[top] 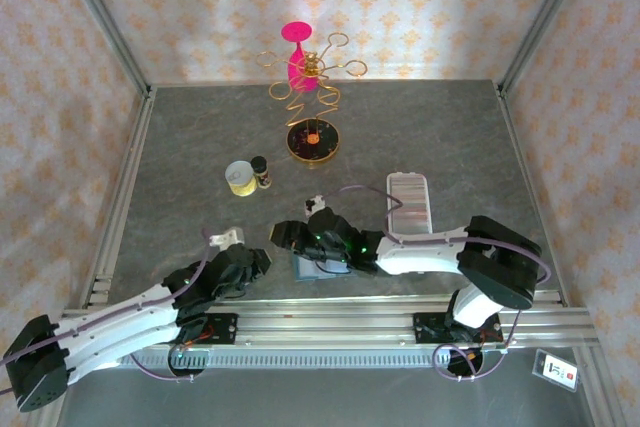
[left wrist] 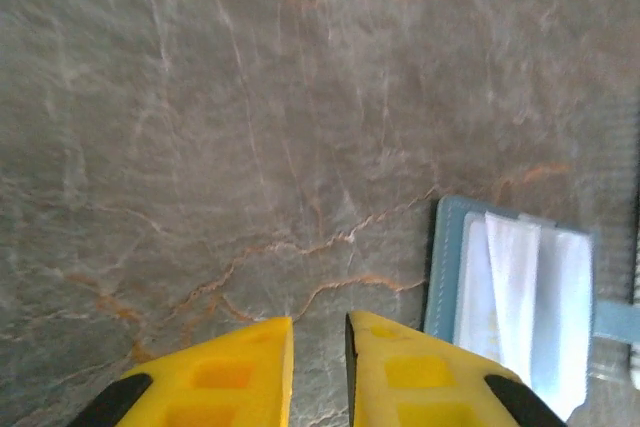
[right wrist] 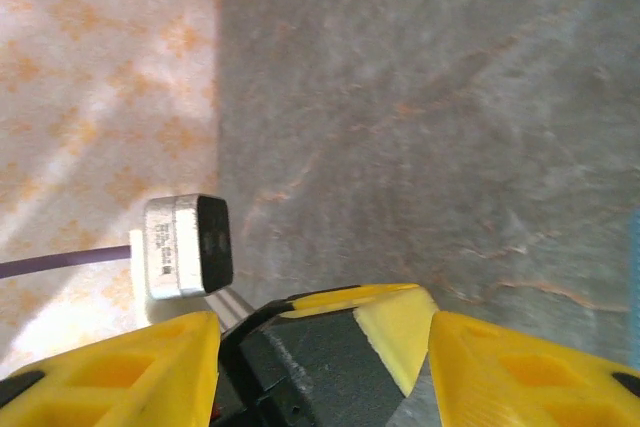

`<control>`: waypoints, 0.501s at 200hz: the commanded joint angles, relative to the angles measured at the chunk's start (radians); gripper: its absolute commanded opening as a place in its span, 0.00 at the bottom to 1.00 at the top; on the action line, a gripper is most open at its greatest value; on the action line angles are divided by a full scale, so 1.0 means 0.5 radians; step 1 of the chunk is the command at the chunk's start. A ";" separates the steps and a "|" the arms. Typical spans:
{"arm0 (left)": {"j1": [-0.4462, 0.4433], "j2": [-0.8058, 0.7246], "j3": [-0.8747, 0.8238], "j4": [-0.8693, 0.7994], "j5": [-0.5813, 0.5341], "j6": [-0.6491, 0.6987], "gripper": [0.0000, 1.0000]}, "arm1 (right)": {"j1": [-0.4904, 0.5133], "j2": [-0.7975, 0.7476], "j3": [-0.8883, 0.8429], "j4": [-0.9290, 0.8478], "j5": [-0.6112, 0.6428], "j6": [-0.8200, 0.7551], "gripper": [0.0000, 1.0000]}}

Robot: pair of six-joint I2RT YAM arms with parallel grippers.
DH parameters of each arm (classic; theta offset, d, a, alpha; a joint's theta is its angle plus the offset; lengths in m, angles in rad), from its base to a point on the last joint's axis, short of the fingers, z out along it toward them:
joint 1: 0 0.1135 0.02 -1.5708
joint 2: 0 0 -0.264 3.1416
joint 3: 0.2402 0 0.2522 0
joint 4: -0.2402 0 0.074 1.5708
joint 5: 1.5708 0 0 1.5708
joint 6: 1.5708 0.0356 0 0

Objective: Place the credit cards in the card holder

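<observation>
Holder [top: 407, 203] looks unfilled to me, it [left wrist: 510, 292] lies open, left claw [left wrist: 320, 322] barely parted, right claw [right wrist: 322, 327] wide, both empty, so nothing done yet.

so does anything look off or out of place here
Nothing looks spilled or damaged. The teal wallet lies opened flat near the front edge, with its white inserts showing. The long white tray lies flat and straight, apart from it, farther back on the right.
</observation>
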 commanded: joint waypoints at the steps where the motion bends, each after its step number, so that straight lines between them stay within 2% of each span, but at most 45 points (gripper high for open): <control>1: -0.008 -0.130 0.101 -0.263 -0.184 -0.042 0.25 | -0.094 -0.176 0.112 -0.110 -0.024 -0.211 0.57; 14: -0.006 -0.161 0.139 -0.258 -0.159 -0.008 0.26 | -0.173 -0.294 0.176 -0.336 -0.011 -0.451 0.57; 34: -0.009 -0.094 0.202 -0.105 -0.029 0.091 0.31 | -0.310 -0.504 0.318 -0.762 0.087 -1.066 0.59; 44: -0.008 -0.007 0.241 0.015 0.075 0.147 0.33 | -0.340 -0.617 0.372 -0.958 0.230 -1.490 0.60; 59: -0.012 0.172 0.326 0.156 0.225 0.213 0.33 | -0.348 -0.825 0.363 -1.187 0.297 -2.267 0.61; 81: -0.026 0.431 0.439 0.391 0.437 0.297 0.21 | -0.354 -1.106 0.315 -1.724 0.264 -3.397 0.63; 100: -0.038 0.629 0.461 0.643 0.602 0.331 0.13 | -0.438 -1.299 0.255 -2.055 0.467 -3.860 0.71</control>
